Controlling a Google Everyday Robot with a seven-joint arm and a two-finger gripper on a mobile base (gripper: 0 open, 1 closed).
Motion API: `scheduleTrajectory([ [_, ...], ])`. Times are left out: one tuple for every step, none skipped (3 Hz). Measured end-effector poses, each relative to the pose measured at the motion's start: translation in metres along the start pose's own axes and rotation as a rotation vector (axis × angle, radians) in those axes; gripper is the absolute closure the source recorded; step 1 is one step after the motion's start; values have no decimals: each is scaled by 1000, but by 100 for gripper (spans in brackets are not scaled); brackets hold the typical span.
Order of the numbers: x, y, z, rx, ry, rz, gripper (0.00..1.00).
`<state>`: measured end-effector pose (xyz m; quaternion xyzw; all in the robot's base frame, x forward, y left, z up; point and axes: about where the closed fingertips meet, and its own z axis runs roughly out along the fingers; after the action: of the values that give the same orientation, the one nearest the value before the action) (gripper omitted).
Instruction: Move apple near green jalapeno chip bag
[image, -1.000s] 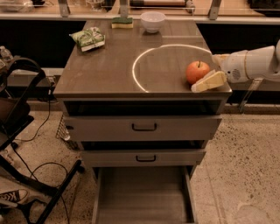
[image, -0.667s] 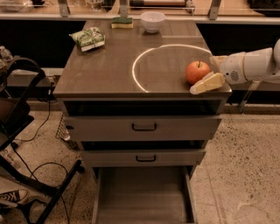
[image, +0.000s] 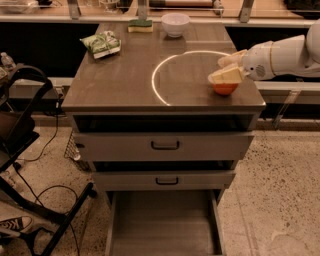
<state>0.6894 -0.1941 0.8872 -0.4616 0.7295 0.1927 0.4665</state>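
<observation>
apple (image: 224, 90) at desk's (image: 125, 80) right edge, near front corner | gripper (image: 216, 70) directly over it, covering its top | grip: could not tell

Apple (image: 224, 89), perhaps within gripper (image: 217, 70), front-right; green jalapeno chip bag (image: 102, 44) back-left.

Gripper (image: 226, 69), earlier at the right flank of the apple (image: 225, 89), now lies over it, covering its upper part.

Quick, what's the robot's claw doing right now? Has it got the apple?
Gripper: over the apple, near the right edge of the table; half open and closing; whether it is holding the apple cannot be told.
</observation>
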Motion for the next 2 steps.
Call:
scheduleTrajectory([
  [0, 1, 3, -5, -1, 0, 70],
  [-1, 3, 8, -13, -2, 0, 99],
])
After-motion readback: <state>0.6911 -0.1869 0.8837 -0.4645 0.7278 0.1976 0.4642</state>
